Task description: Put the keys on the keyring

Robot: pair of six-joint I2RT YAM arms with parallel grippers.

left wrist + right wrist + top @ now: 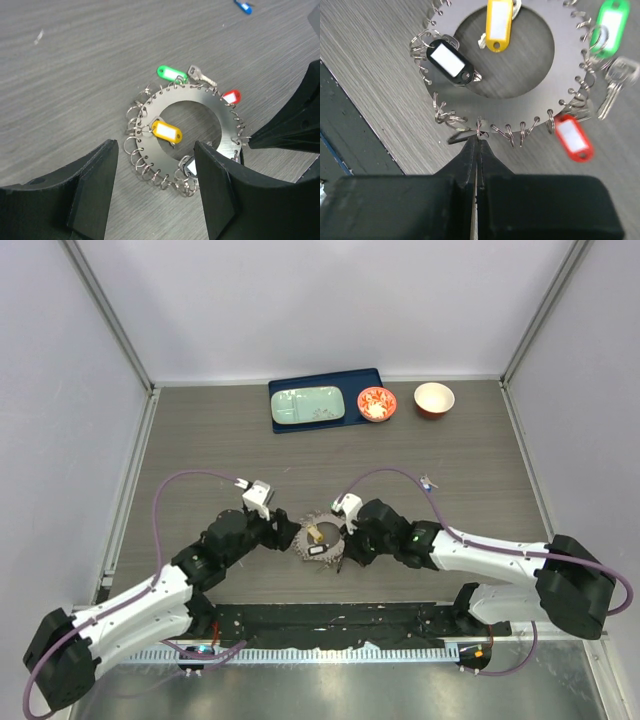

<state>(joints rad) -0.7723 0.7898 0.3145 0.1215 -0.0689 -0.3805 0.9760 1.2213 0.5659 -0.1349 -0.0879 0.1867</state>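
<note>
The keyring (162, 102) lies flat on the tabletop (75, 65), yellow tag (166, 131), green tag (171, 74) and red tag (231, 96) hooked on. The left fingers (95, 195) hang spread over it; the right fingers (465, 162), pressed together, meet its rim loops (479, 131). A blue-tagged key (243, 7) lies well apart

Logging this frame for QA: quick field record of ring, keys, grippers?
keyring: flat on table, between both grippers
at the ring: green key, red key, yellow key, black key, silver key
loose: blue key, away on table
left gripper: open, by the ring
right gripper: shut, tips at rim loop
</note>
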